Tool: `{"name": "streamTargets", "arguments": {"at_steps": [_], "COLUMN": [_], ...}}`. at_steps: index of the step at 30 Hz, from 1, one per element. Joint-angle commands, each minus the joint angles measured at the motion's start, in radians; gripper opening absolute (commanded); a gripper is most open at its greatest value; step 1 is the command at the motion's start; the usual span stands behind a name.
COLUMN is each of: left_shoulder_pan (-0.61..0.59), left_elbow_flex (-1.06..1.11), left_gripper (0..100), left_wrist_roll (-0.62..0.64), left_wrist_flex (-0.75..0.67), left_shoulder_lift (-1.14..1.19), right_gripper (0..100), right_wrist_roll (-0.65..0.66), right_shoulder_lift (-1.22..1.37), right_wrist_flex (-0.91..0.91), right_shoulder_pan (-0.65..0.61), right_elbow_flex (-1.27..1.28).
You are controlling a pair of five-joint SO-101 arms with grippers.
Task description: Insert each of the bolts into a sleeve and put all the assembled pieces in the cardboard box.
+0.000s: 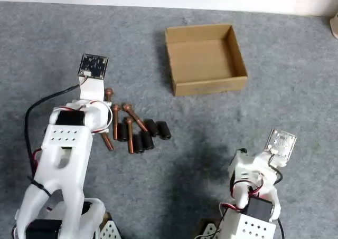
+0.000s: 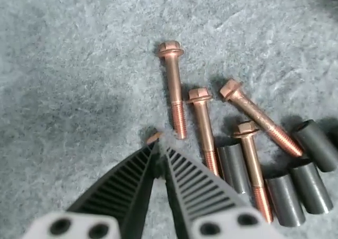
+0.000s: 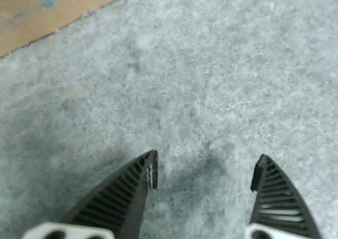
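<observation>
Here, toward the grey table's left edge: four copper hex-head bolts lying flat, heads toward the far edge, shafts toward the near edge, one slanted. Black cylindrical sleeves just beside. Left gripper closed empty above a fifth copper bolt. Right gripper spread wide near the near edge. Open brown cardboard box toward the far edge.

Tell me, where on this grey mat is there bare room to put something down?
Bare mat lies between the cardboard box and the right gripper, and right of the box. Crowded: the bolts and sleeves bunched beside the left arm.
</observation>
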Motion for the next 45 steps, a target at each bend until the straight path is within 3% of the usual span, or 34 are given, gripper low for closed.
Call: {"name": "streamTargets", "arguments": {"at_steps": [1,5,12,24,28,34,40,45], "left_shoulder_pan": [0.016,0.015,-0.007,-0.062,-0.062,-0.062,-0.064,-0.064], "left_elbow_flex": [-0.001,0.024,0.031,0.048,0.053,0.067,0.068,0.068], "left_gripper": [1,1,1,1,1,1,1,1], "left_wrist_roll": [0.006,0.006,0.006,0.048,0.048,0.048,0.048,0.048], "left_wrist_flex": [-0.023,-0.025,-0.026,-0.071,-0.071,-0.104,-0.104,-0.101], "left_shoulder_lift": [-0.004,-0.005,-0.012,-0.007,-0.005,-0.007,-0.005,-0.007], "right_gripper": [27.1,27.0,27.0,27.0,27.0,27.0,27.3,27.3], "right_wrist_roll": [0.028,0.232,0.164,0.129,0.017,0.011,0.011,0.009], "right_shoulder_lift": [-0.004,0.007,0.134,1.099,1.302,1.523,1.583,1.590], "right_wrist_flex": [-0.001,0.062,-0.035,-0.127,-0.223,-0.311,-0.312,-0.344], "right_shoulder_pan": [-0.054,-0.171,-0.449,-0.768,-0.828,-0.829,-0.782,-0.845], "right_elbow_flex": [0.077,-0.076,-0.223,-0.857,-0.981,-0.989,-0.990,-0.987]}}
